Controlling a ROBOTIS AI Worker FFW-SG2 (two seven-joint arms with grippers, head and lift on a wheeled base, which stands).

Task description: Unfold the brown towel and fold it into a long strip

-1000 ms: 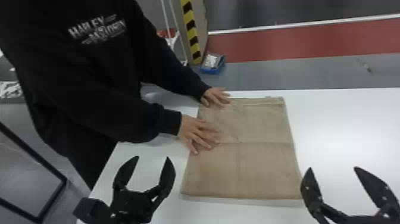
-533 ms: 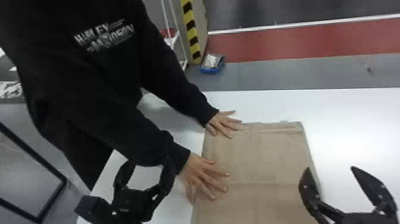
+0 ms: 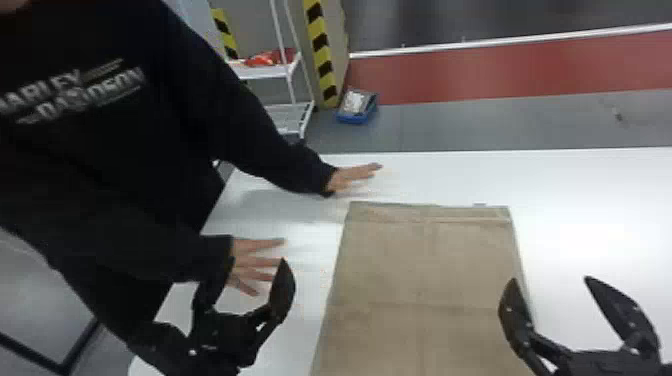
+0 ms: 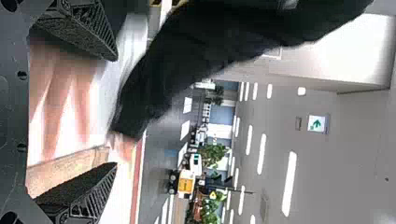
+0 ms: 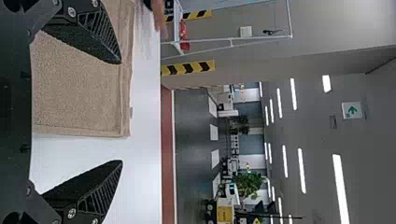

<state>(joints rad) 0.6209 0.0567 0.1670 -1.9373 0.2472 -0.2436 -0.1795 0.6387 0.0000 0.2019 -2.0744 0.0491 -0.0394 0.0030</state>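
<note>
Near the brown towel [image 3: 425, 270], the left gripper [image 3: 255, 261] and right gripper [image 3: 550, 279] hang spread.

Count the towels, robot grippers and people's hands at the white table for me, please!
Towels: 1, the brown one
Robot grippers: 2, the left gripper and the right gripper
People's hands: 2, one nearer the robot and one farther away
Total: 5

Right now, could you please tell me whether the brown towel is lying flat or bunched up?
Flat: the brown towel lies on the white table with straight edges and only faint creases.
</note>
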